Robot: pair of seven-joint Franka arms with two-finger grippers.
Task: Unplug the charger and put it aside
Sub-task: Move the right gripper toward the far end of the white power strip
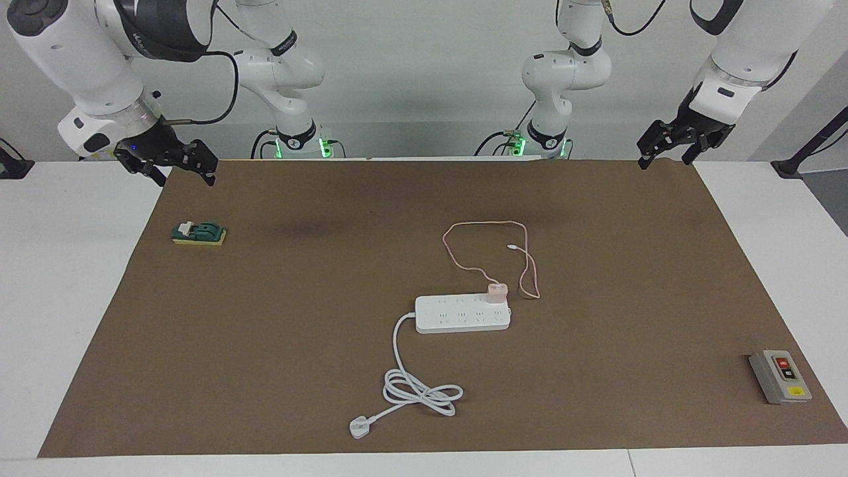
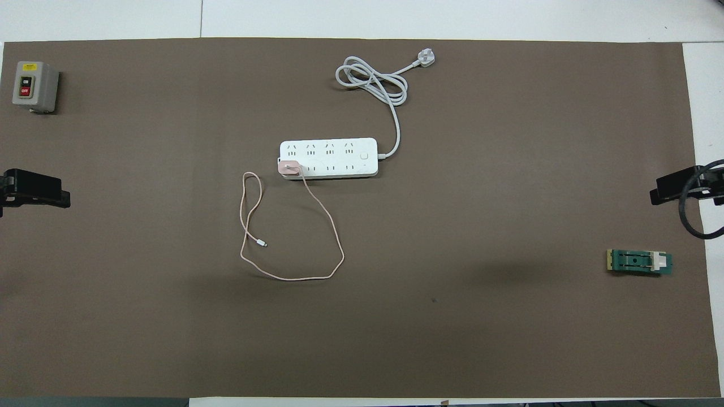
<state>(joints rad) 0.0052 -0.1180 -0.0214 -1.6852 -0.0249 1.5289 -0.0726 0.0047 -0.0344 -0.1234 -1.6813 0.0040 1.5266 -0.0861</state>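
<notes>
Left gripper (image 1: 682, 142) open; grey box (image 2: 34, 86) btns read ON, OFF.

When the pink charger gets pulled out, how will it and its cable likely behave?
The charger looks small, so probably light. Its thin cable lies in loose loops, so likely floppy and trailing. The power strip lies loose, so it may lift too.
</notes>
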